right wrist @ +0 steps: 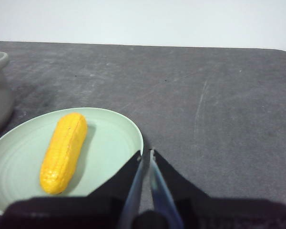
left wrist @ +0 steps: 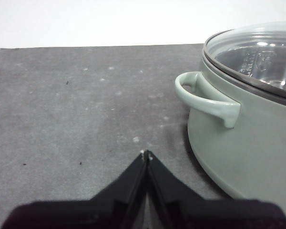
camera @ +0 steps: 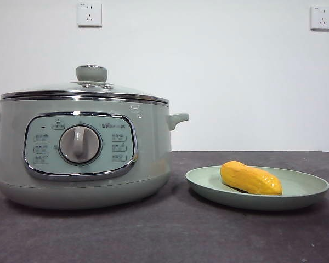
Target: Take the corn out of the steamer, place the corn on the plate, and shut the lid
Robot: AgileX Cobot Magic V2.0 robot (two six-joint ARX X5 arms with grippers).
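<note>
corn [camera: 250, 179] lies on its side on the plate [camera: 310, 190], tapered end toward the steamer [camera: 153, 148]. plate sits on the dark grey surface [camera: 170, 235] just beside the steamer, not touching it. lid [camera: 85, 87] is seated on the steamer, chrome rim flush all round, green knob [camera: 91, 73] on top. control panel with the central dial [camera: 79, 144] faces the front camera. two wall sockets [camera: 89, 14] on the white wall behind.

left tool [left wrist: 147, 153]: jaws closed together, tips meeting, nothing held. it hovers over bare surface, steamer's side handle [left wrist: 205, 98] off to one side of it and a bit ahead, apart from the tips. glass of the lid shows above that handle.

right tool [right wrist: 146, 153]: jaws nearly together, only a thin slit between the tips, nothing held. tips are just beside the plate's rim [right wrist: 133, 129]; cannot tell if they touch it. corn lies in the plate to the side of this tool, apart from the jaws. a sliver of the steamer shows beyond the plate at the frame edge.

neither tool shows in the front view.
</note>
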